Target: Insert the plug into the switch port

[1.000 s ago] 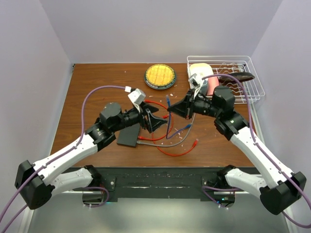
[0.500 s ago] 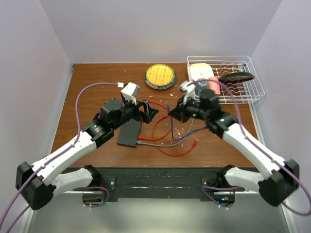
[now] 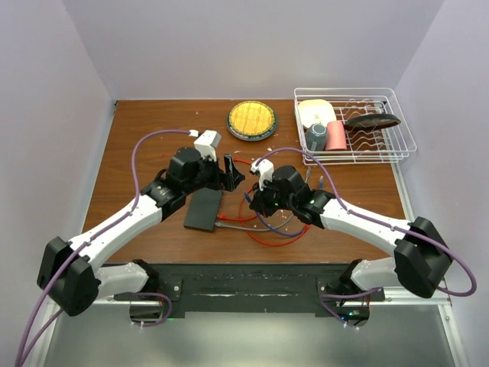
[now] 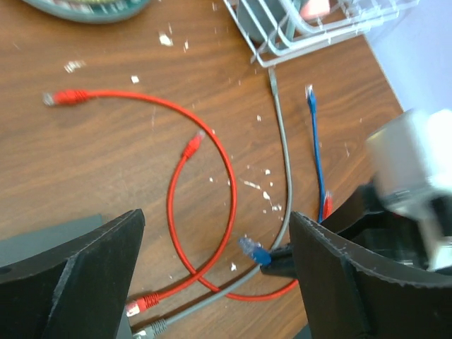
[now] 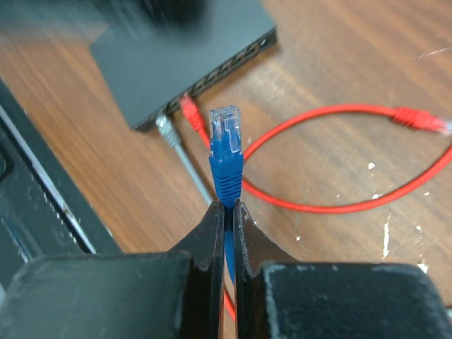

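Note:
The switch (image 3: 203, 210) is a flat dark box lying left of centre; its port edge shows in the right wrist view (image 5: 212, 70). A red plug (image 5: 189, 109) and a grey plug (image 5: 166, 131) sit at that edge. My right gripper (image 3: 257, 203) (image 5: 227, 205) is shut on a blue plug (image 5: 226, 148), held above the table a short way from the ports and pointing toward them. The blue plug also shows in the left wrist view (image 4: 253, 248). My left gripper (image 3: 231, 170) (image 4: 215, 219) is open and empty, just behind the switch's far end.
Red cables (image 3: 276, 240), a grey cable (image 4: 284, 162) and the blue cable (image 4: 316, 152) lie looped on the table's middle. A round yellow dish (image 3: 251, 119) stands at the back. A white wire rack (image 3: 397, 115) holding a pink cup (image 3: 335, 135) stands at the back right.
My right gripper has moved left and down with the blue plug, toward the switch's port edge. My left gripper has moved down and a little to the left.

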### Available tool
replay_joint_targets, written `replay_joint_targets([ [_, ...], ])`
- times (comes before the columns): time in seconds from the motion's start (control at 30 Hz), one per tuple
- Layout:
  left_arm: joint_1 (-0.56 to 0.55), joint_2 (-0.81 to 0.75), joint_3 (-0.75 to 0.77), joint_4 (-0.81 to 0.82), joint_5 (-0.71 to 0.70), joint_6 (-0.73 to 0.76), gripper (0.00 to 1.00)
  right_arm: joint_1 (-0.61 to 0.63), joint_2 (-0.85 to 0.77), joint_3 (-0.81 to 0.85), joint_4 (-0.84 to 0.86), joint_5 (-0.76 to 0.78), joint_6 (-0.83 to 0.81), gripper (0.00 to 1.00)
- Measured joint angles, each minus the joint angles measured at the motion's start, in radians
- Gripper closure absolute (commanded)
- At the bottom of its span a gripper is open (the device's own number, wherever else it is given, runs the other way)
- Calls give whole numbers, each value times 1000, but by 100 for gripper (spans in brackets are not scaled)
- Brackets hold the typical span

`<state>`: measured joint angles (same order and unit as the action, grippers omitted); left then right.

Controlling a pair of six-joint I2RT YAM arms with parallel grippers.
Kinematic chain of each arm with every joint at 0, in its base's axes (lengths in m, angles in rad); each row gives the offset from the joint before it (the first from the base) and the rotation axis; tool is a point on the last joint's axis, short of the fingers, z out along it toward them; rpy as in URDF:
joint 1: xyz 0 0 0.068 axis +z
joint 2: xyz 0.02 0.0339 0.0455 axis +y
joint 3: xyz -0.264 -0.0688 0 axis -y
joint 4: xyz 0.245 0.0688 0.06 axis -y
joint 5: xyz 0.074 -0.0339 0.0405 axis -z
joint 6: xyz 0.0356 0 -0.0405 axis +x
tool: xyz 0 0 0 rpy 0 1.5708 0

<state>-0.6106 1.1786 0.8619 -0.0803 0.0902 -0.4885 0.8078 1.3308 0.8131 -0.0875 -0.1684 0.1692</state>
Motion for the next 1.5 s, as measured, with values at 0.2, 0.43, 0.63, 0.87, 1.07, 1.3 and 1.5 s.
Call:
replay_joint_targets([
  [0.2,0,72,-10,8,85,-50,30,5,-10,0,32,45,20,100],
  [0.43,0,107,-43,87,172,-96,48,6,-10,0,37,51,32,100],
  [0.63,0,148,-50,146,228,-114,66,11,-11,0,37,53,32,100],
  [0.87,0,190,-57,210,293,-142,100,12,-31,-3,27,61,36,100],
  [1.07,0,193,-57,225,306,-147,100,12,-32,-4,27,73,42,60],
  [1.3,0,123,-95,182,214,-139,100,12,-98,-5,42,92,74,15],
  [1.5,0,10,-125,166,126,-138,100,8,-167,-17,106,56,111,15],
])
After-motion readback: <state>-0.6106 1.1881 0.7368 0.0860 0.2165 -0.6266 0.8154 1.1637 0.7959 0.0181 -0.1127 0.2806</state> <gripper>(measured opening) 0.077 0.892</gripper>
